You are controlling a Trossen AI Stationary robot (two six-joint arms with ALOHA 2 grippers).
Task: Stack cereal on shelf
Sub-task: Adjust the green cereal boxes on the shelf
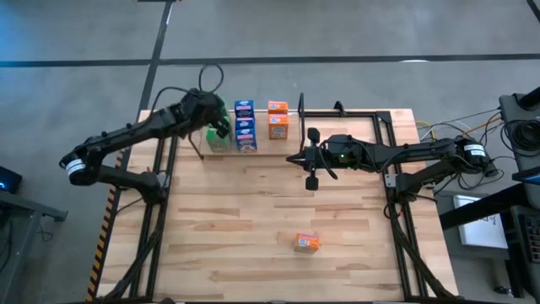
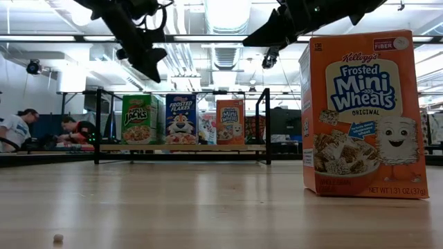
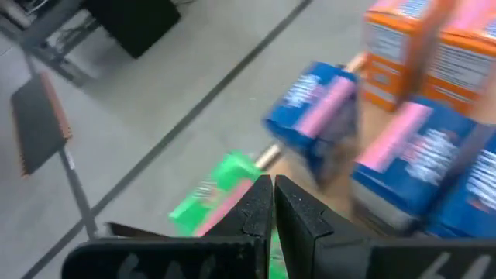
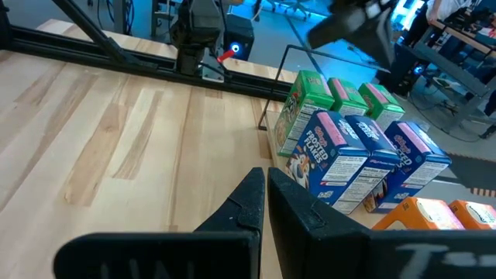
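Observation:
The shelf [image 1: 261,153] is a light wood strip between black wire brackets at the table's far edge. On it stand green cereal boxes [image 1: 218,140], blue ones [image 1: 245,127] and orange ones [image 1: 278,120], also seen in the low view as green [image 2: 139,119], blue [image 2: 181,119] and orange [image 2: 230,122]. One orange box [image 1: 306,243] stands upright alone near the table's near edge, large in the low view [image 2: 363,114]. My left gripper [image 1: 221,127] hangs shut above the green boxes [image 3: 221,194], clear of them [image 2: 154,69]. My right gripper [image 1: 295,159] is shut, in the air right of the shelf [image 4: 266,194].
Black arm-mount frames [image 1: 156,181] [image 1: 392,181] run along both sides of the table. Bare wood lies between the shelf and the lone orange box. A tiny pale bead [image 2: 58,238] lies near the near edge. People sit at desks [image 2: 21,128] in the room behind.

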